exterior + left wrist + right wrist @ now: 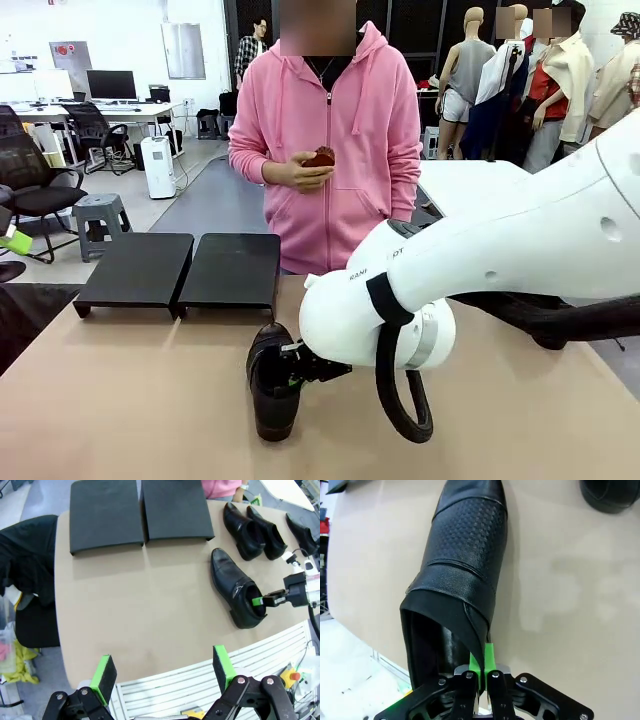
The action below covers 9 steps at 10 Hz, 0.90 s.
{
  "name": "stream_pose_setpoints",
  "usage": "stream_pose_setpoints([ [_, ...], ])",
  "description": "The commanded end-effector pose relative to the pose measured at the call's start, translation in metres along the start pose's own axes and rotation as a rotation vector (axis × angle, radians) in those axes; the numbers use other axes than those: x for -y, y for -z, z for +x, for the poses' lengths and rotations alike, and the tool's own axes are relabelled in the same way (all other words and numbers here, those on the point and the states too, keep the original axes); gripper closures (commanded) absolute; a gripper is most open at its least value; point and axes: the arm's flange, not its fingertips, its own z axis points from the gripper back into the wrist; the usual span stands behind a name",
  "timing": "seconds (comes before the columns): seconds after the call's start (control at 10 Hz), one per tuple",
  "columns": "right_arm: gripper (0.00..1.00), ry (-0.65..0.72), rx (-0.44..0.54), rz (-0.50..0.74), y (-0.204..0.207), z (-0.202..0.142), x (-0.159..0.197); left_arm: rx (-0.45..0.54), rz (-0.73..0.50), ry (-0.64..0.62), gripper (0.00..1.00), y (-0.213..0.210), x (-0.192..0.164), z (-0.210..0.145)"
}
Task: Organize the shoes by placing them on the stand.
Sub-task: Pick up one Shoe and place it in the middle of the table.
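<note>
Front view: right gripper [297,368] pinched tight on the heel rim of one shoe [272,395] lying on the tan table [120,400], just short of the bare black stand [180,268] by the person [325,150] in pink, office desks [70,110] behind. Left wrist view: left gripper [165,672] hangs wide open, holding nothing, with three more shoes [242,527] beside the stand. Right wrist view: the grip's only a thin edge of leather, and I'm letting go now, leaving the shoe on the table.

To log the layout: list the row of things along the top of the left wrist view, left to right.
left platform → right platform → first loose shoe → second loose shoe → third loose shoe, at the picture's edge.
</note>
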Motion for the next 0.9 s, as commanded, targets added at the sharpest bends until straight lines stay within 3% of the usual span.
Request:
stream_pose_setpoints([
  [0.0, 0.41, -0.017, -0.011, 0.087, -0.011, 0.0, -0.001, 0.01, -0.015, 0.0, 0.0, 0.0, -0.001, 0.001],
  [0.1, 0.0, -0.01, -0.028, 0.109, -0.017, -0.001, -0.001, 0.01, -0.015, 0.0, 0.0, 0.0, -0.001, 0.001],
  [0.4, 0.0, 0.052, -0.094, 0.245, -0.083, -0.005, 0.002, 0.01, -0.015, 0.0, 0.0, 0.0, -0.001, 0.001],
  [0.6, 0.0, 0.009, -0.009, 0.262, -0.169, -0.005, 0.026, 0.01, -0.015, 0.0, 0.0, 0.0, -0.001, 0.001],
  [0.7, 0.0, -0.039, -0.048, 0.178, -0.224, -0.012, 0.051, 0.01, -0.015, 0.0, 0.0, 0.0, -0.001, 0.001],
  [0.8, 0.0, -0.097, -0.123, 0.191, -0.269, -0.025, 0.075, 0.01, -0.015, 0.0, 0.0, 0.0, -0.001, 0.001],
])
